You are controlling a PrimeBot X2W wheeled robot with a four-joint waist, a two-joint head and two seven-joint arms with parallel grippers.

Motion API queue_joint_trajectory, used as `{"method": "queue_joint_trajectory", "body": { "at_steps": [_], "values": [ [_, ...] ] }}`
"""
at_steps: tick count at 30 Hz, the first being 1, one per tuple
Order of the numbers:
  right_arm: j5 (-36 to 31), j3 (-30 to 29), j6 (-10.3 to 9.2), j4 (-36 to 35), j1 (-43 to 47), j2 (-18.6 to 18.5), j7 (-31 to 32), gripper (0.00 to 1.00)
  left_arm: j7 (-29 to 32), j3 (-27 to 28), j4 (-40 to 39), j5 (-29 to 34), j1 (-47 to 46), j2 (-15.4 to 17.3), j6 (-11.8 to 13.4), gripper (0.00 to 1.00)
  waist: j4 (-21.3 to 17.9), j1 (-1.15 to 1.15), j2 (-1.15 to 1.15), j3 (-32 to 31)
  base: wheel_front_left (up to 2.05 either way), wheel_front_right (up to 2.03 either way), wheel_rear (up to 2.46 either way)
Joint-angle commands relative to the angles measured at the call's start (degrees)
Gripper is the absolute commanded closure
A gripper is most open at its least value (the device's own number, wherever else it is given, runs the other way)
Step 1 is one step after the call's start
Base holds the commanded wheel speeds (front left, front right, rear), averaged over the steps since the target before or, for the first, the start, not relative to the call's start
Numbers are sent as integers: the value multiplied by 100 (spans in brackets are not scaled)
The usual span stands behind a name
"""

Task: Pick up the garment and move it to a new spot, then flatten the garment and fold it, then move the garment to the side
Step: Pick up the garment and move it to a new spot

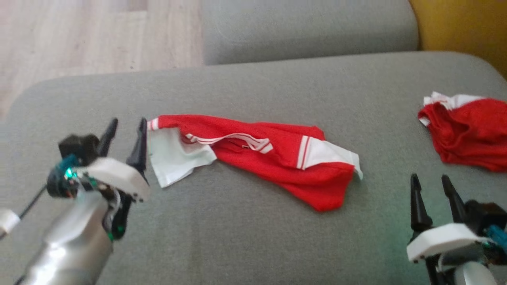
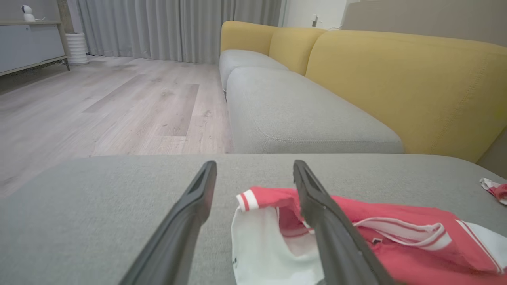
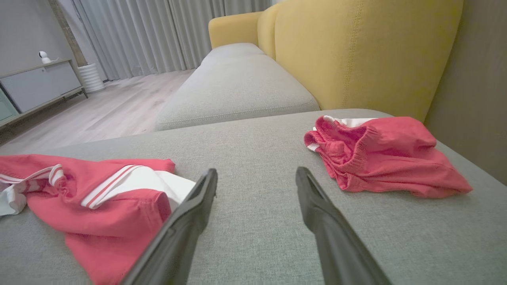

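A crumpled red knit bundle with a white edge is lying on the grey fabric sofa seat, near its yellow upholstered backrest, while long grey curtains are hanging beyond the pale wooden floor.

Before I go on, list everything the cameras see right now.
garment: 1, red and white, lying crumpled mid-cushion
second garment: 1, red with white trim, bunched at the cushion's right end
seat cushions: 3, grey, in a row
backrests: several, yellow, behind the cushions
floor: 1, pale wood, beside the sofa
curtains: 1 set, grey, far wall
cabinet: 1, grey, far left
left gripper: 1, dark fingers, open, beside the garment's white end
right gripper: 1, dark fingers, open, over bare cushion
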Motion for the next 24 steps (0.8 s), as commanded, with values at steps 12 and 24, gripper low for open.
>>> {"method": "queue_joint_trajectory", "body": {
  "at_steps": [12, 24],
  "values": [
    [-15, 295, 37, -513, 451, -41, -9, 0, -165, 872, -1978, 337, 1985, 144, 1023, 0, 555, 2, 0, -537, 0, 0, 0],
    [226, 470, 37, -542, 797, -41, -33, 0, -166, 1466, -3171, 873, 3405, -86, 1503, 0, 593, 2, 0, -580, 0, 0, 0]
  ]
}}
